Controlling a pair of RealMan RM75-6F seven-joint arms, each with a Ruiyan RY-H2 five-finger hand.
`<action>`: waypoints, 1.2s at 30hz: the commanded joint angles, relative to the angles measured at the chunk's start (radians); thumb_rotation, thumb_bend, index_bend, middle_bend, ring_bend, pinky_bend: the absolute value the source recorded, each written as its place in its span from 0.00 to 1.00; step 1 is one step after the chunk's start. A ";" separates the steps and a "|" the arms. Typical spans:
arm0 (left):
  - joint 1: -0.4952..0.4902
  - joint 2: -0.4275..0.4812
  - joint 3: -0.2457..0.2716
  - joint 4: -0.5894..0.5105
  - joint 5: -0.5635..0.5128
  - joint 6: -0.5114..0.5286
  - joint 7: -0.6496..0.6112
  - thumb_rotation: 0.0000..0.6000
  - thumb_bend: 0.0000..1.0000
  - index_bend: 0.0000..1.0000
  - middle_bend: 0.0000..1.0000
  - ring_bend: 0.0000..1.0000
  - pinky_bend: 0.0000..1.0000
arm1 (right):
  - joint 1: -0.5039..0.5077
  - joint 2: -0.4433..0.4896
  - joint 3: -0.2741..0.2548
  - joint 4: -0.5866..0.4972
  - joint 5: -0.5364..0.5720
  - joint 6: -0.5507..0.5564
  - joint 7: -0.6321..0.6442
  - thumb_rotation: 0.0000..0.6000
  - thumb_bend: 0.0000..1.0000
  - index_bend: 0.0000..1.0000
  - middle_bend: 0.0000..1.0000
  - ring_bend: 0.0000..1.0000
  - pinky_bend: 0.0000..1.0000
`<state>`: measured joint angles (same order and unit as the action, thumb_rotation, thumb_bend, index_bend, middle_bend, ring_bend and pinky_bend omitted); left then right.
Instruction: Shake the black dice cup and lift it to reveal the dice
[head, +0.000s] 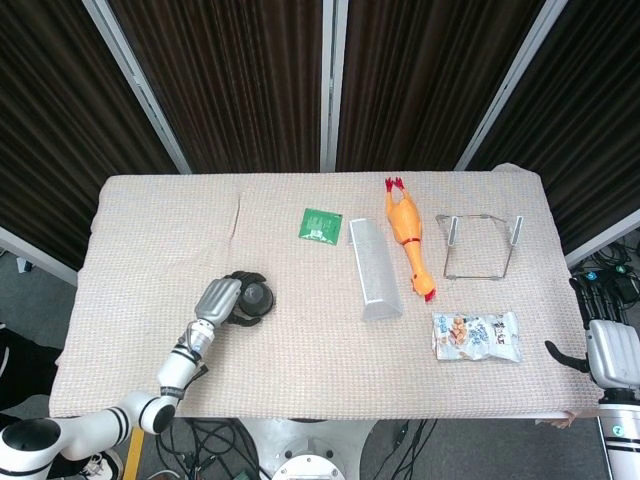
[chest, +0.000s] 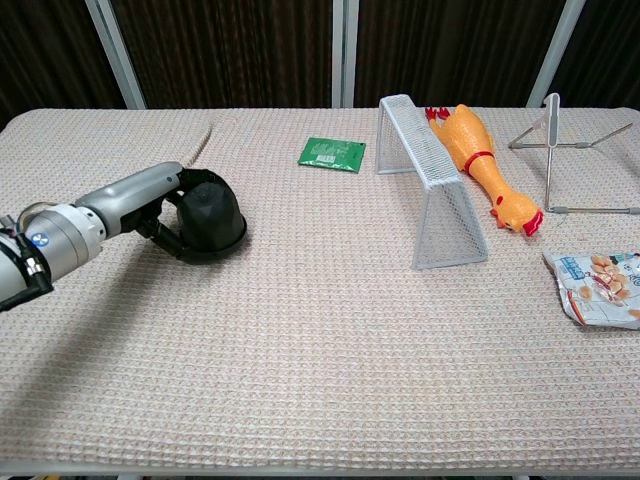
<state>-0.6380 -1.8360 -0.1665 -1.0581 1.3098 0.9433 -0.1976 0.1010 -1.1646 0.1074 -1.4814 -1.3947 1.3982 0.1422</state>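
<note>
The black dice cup (head: 257, 298) (chest: 212, 216) stands mouth down on the left part of the woven table cloth (chest: 330, 330). My left hand (head: 222, 300) (chest: 148, 203) comes in from the left and wraps its dark fingers around the cup's near and far sides, gripping it. The cup's base still looks to be on the cloth, perhaps slightly tipped. No dice show; whatever lies under the cup is hidden. My right hand (head: 610, 346) hangs off the table's right edge, fingers apart and holding nothing; the chest view does not show it.
A green packet (head: 321, 224) (chest: 332, 153) lies at the middle back. Right of it are a white wire rack (head: 375, 268) (chest: 432, 180), a rubber chicken (head: 408, 236) (chest: 483, 165), a metal stand (head: 480, 246) (chest: 570, 150) and a snack bag (head: 477, 336) (chest: 600, 288).
</note>
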 joint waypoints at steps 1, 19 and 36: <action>0.004 0.015 -0.008 -0.014 -0.001 0.014 0.004 1.00 0.24 0.30 0.37 0.24 0.33 | 0.000 -0.001 0.000 0.001 0.001 -0.001 0.001 1.00 0.09 0.00 0.00 0.00 0.00; -0.013 0.236 -0.112 -0.166 -0.044 0.077 0.151 1.00 0.27 0.47 0.43 0.29 0.37 | -0.004 -0.011 -0.001 0.011 0.004 -0.003 0.010 1.00 0.09 0.00 0.00 0.00 0.00; 0.006 0.309 -0.030 -0.229 -0.265 -0.084 0.317 1.00 0.27 0.48 0.43 0.29 0.38 | -0.016 -0.029 -0.014 0.043 -0.036 0.027 0.045 1.00 0.10 0.00 0.00 0.00 0.00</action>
<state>-0.6547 -1.4976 -0.3260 -1.4120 1.1862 1.1221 0.1132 0.0850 -1.1930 0.0932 -1.4388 -1.4303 1.4256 0.1878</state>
